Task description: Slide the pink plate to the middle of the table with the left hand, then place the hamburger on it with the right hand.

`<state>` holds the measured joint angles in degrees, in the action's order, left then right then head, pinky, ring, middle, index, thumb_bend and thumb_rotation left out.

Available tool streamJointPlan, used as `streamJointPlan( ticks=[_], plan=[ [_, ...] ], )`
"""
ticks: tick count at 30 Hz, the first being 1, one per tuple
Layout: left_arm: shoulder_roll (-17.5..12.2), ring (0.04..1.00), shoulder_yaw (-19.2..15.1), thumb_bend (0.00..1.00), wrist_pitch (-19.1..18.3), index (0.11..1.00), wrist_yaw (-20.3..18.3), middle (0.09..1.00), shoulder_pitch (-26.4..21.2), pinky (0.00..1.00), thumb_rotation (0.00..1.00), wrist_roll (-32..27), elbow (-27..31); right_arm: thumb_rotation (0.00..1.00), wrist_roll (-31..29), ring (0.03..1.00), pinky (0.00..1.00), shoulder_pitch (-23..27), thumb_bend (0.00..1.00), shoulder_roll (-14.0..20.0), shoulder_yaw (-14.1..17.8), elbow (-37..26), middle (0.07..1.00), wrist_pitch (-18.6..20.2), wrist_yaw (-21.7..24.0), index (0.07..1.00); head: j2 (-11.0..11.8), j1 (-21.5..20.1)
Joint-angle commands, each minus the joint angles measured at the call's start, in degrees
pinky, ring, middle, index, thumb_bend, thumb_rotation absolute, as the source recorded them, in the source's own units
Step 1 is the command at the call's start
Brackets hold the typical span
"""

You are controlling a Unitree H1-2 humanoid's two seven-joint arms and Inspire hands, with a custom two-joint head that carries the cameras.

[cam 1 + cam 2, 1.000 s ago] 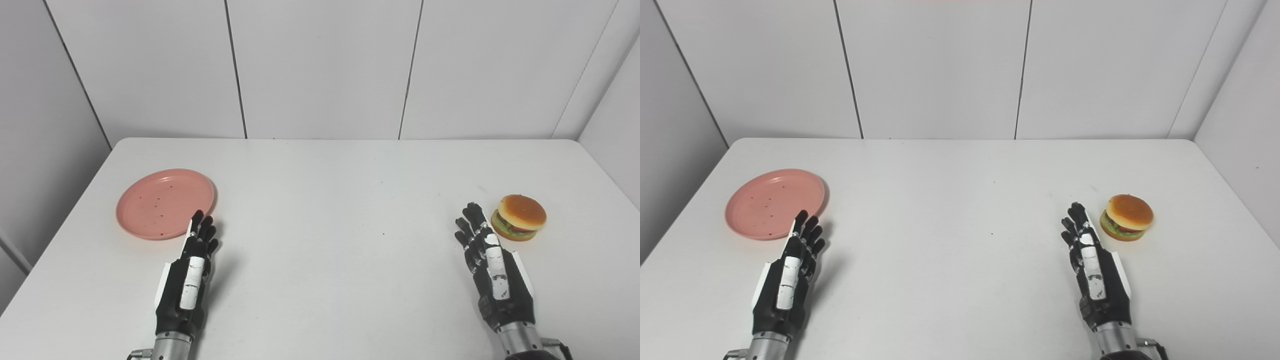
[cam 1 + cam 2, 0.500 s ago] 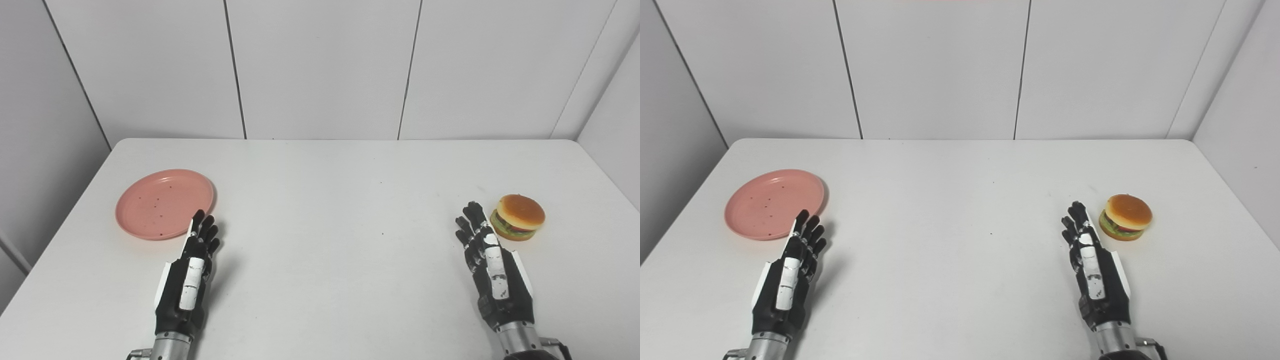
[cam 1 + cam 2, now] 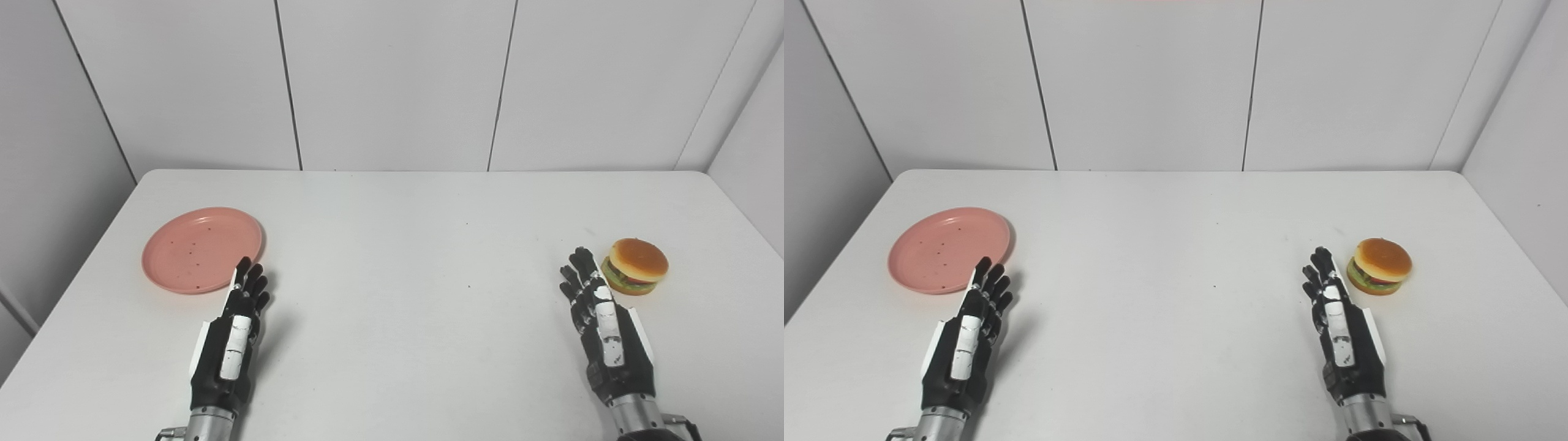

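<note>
On the white table [image 3: 392,318], the pink plate [image 3: 199,245] lies at the far left, well away from the middle. Just near and right of it, the left hand [image 3: 229,340] is extended, fingers straight and slightly apart, holding nothing, fingertips at the plate's near rim. At the right, the right hand [image 3: 606,334] is likewise spread and empty, its fingertips just beside the hamburger [image 3: 635,266].

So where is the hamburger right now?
The hamburger sits on the table at its right side in both eye views, just beyond the right robot hand, which is open; nothing holds it.
</note>
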<state>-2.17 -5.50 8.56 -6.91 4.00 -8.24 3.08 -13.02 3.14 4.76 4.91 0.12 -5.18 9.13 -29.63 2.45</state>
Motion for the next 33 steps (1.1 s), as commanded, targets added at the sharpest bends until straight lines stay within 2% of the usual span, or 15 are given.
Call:
streamJointPlan(
  ticks=[1, 10, 15, 24, 33],
  plan=[
    [-0.66, 0.993, 0.37, 0.90, 1.22, 1.000, 0.50, 1.000, -1.31, 1.00, 0.86, 1.11, -2.80, 0.94, -0.54, 0.972, 0.99, 0.55, 0.83, 0.59, -0.01, 3.69, 0.987, -1.43, 0.97, 0.979, 1.02, 1.84],
    [1.44, 0.999, 2.48, 0.94, 4.31, 1.000, 2.79, 1.000, -2.35, 1.00, 0.89, 5.27, -6.68, 0.95, -3.57, 0.971, 1.00, 1.77, 0.83, 2.88, 1.26, 9.55, 0.988, -4.41, 3.82, 0.979, 5.23, 6.96],
    [2.47, 1.000, 2.96, 0.90, 6.46, 1.000, 3.77, 1.000, -3.13, 1.00, 0.89, 6.12, -9.38, 0.94, -4.78, 0.978, 1.00, 2.62, 0.84, 3.84, 1.60, 12.94, 0.994, -5.86, 5.50, 0.982, 7.17, 8.96],
    [2.69, 0.995, 3.85, 0.84, 8.99, 0.999, 5.26, 1.000, -4.10, 1.00, 0.93, 8.30, -12.95, 0.95, -5.74, 0.984, 1.00, 3.68, 0.83, 4.48, 1.98, 16.78, 0.991, -7.63, 7.22, 0.986, 9.45, 10.84],
    [2.62, 1.000, 3.84, 0.84, 10.27, 0.999, 5.49, 1.000, -4.66, 1.00, 0.94, 8.95, -15.07, 0.96, -5.35, 0.985, 1.00, 4.18, 0.84, 4.35, 1.96, 18.31, 0.988, -8.13, 7.32, 0.986, 11.00, 11.07]
  ],
)
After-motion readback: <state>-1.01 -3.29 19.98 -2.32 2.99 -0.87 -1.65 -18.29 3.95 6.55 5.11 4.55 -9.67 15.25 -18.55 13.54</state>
